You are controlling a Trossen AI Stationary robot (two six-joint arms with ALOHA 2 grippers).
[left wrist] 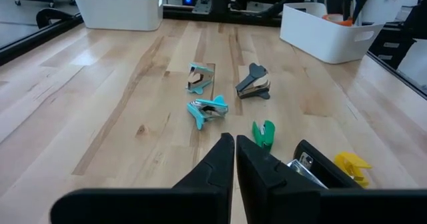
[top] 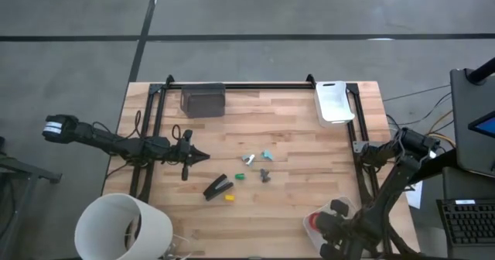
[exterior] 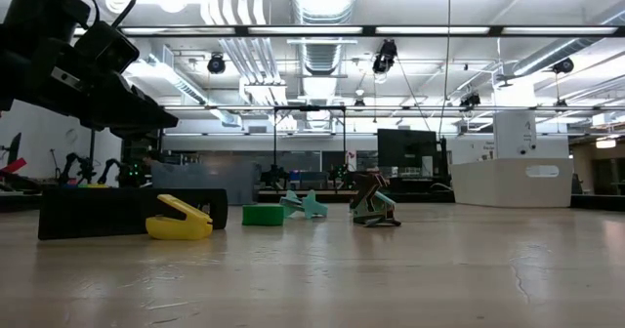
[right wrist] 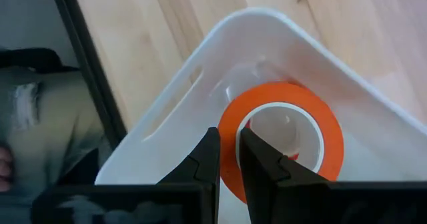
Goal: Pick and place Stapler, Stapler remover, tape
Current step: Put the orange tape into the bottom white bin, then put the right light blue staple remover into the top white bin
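My left hand (top: pixel 203 156) hovers clenched and empty near the stapler (top: pixel 219 187), lined up for it. My right hand (right wrist: pixel 228 159) hangs clenched above the orange tape roll (right wrist: pixel 283 139) in its white bin (right wrist: pixel 167 114).

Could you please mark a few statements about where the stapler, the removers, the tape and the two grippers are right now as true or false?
1. The black stapler lies on the wooden table. True.
2. The left gripper holds the stapler. False: it is shut on nothing and sits apart from the stapler.
3. An orange tape roll lies inside a white bin below the right gripper. True.
4. The yellow staple remover sits beside the stapler. True.
5. The dark staple remover is in the white tray at the table's far edge. False: it lies on the bare wood among the teal ones.
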